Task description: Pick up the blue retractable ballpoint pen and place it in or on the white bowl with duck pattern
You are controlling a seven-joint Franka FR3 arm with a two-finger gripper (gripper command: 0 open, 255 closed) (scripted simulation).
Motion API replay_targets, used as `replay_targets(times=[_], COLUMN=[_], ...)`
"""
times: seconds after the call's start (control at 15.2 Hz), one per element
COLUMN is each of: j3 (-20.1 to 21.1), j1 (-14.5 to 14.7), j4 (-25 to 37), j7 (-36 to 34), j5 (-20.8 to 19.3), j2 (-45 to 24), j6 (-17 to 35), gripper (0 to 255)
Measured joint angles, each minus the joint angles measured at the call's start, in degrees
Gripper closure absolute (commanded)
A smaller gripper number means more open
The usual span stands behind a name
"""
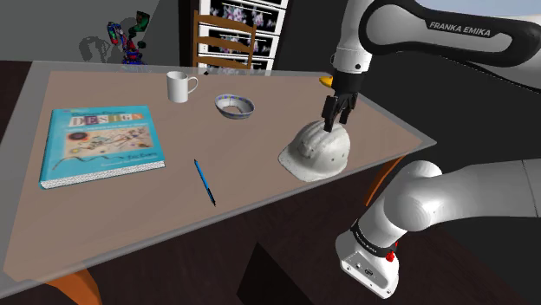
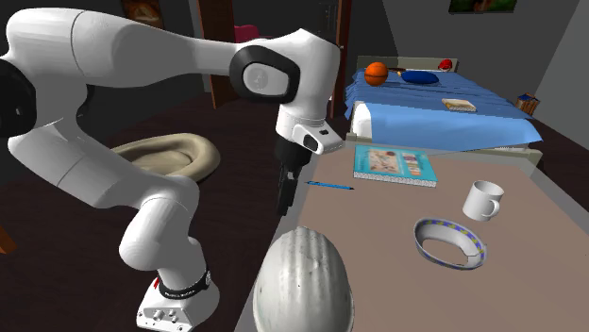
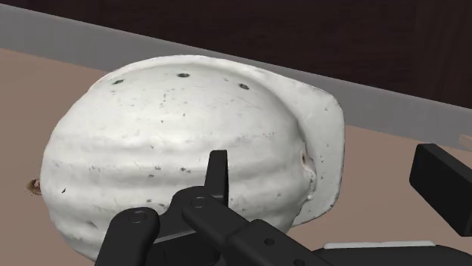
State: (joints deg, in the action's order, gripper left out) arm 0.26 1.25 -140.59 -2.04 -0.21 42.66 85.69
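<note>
arm (image 1: 451,204): white with dark joints; in the shoulder view it rises from the base (image 1: 371,262) at 4 o'clock of the frame, leaves past the right edge and comes back along the top, heading toward 9 o'clock.
wrist (image 1: 351,59): bent downward, aimed at 6 o'clock.
gripper (image 1: 337,123): all black, at 2 o'clock from the shoulder view's centre, hanging close to vertical.
fingers (image 3: 218,175): spread well apart in the wrist view, tips pointing away from the hand.
second exterior view: gripper (image 2: 281,209) hangs at 6 o'clock beneath the wrist (image 2: 304,132).
</note>
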Motion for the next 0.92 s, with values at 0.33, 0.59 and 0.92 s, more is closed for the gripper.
replay_targets(times=[0.33,0.59,0.92], j3=[3.36,7.65,13.30], j1=[1.18,2.53,3.80], j4=[-1.55,-2.68,-2.03], j7=[-4.52,-10.13,-17.36], j5=[3.01,6.29,9.25], j2=[-1.46,-4.54,-10.43], j6=[4.73,11.44,19.99], gripper=[0,0,0])
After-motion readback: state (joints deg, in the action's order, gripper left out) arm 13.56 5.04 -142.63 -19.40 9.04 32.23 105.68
